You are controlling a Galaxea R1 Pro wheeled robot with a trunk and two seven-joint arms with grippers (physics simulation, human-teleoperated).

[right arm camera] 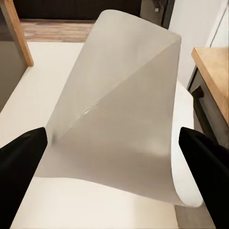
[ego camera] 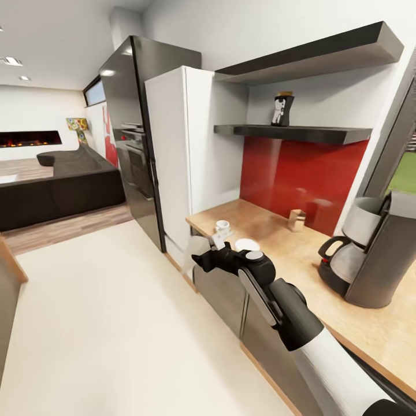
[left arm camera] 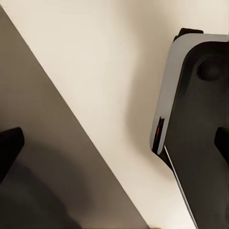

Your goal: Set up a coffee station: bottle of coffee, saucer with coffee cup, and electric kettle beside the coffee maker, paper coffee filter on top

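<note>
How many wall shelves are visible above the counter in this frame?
2. The upper shelf runs along the wall near the ceiling; the lower shelf sits beneath it, above the red backsplash, and carries the bottle of coffee. None seems hidden.

The right arm, white forearm sleeve and black wrist, reaches forward and to the left across the head view. Its black 2-fingered right gripper (ego camera: 202,260) holds a thin pale sheet between its 2 black fingertips (right arm camera: 24,150).
</note>
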